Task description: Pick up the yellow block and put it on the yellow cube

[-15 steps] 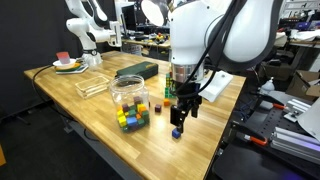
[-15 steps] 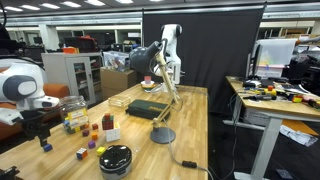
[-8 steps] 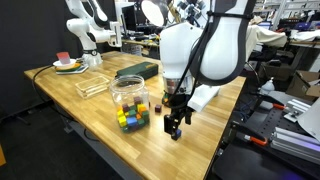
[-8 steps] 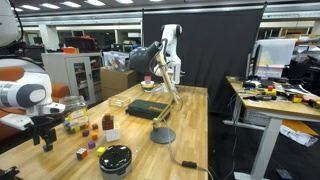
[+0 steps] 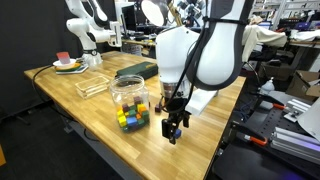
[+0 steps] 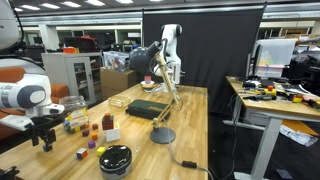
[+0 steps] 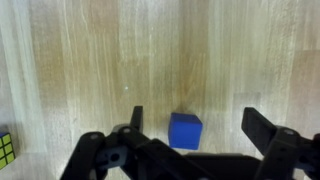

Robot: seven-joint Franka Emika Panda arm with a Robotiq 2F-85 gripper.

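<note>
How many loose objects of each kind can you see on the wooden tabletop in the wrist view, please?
blue block: 1
multicoloured puzzle cube, cut off at the left edge: 1
Total: 2

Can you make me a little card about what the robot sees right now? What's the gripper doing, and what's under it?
gripper: open, holding nothing
surface: wooden table
under the gripper: blue cube, lying on the table between the open jaws, touching neither
left edge of wrist view: many-coloured cube, partly cut off
nearby, in an exterior view: clear jar with coloured blocks inside
</note>
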